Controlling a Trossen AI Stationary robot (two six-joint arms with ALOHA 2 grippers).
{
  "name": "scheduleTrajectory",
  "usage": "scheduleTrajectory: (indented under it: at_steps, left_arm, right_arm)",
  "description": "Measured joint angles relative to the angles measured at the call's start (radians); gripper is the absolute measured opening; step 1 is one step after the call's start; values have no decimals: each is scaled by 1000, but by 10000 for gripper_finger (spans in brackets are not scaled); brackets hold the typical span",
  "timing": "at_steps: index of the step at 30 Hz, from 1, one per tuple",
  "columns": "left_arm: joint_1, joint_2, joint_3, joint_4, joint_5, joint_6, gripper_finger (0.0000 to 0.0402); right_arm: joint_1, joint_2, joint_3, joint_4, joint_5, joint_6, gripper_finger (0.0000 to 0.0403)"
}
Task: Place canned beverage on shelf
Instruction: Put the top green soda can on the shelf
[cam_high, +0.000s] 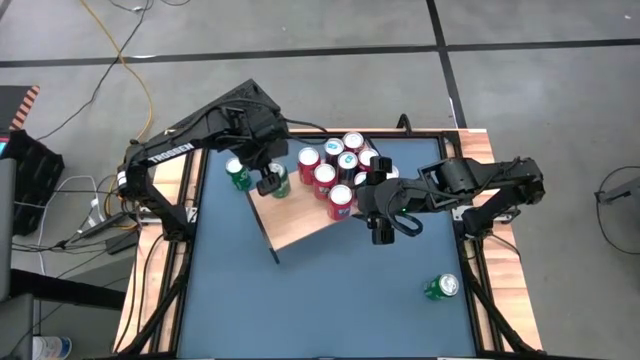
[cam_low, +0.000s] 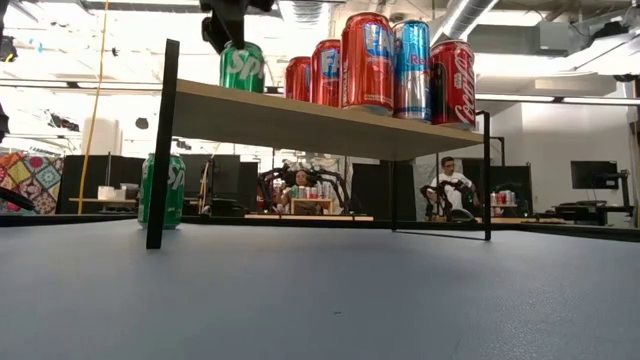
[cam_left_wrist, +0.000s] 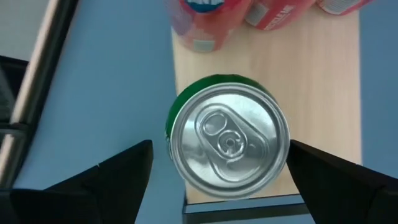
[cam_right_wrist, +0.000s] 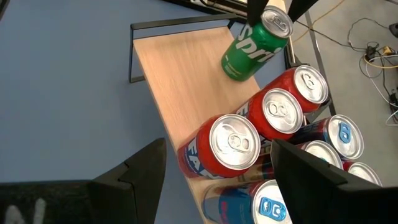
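A green can (cam_left_wrist: 230, 146) stands upright on the light wood shelf (cam_high: 300, 225), near its far-left corner. My left gripper (cam_high: 270, 178) hangs right above the can, pointing steeply down and open. Its fingers (cam_left_wrist: 118, 180) stand on either side of the can's top, with a gap showing on the left only. In the low view the can (cam_low: 242, 67) rests by its base on the shelf board (cam_low: 300, 125). My right gripper (cam_high: 393, 228) hovers open over the shelf's right part, near a cluster of red and blue cans (cam_right_wrist: 233, 146), with nothing between its fingers.
Several red and blue cans (cam_high: 335, 175) crowd the shelf's far right part. A second green can (cam_high: 238, 173) stands on the blue tabletop just left of the shelf. A third green can (cam_high: 441, 287) stands on the table near the front right. The shelf's near part is bare wood.
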Motion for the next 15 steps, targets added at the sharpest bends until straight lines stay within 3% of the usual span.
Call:
scheduleTrajectory:
  at_steps: [15]
  left_arm:
    - [-20, -137, 0, -11, -143, -74, 350]
  right_arm:
    - [0, 0, 0, 4, 1, 7, 273]
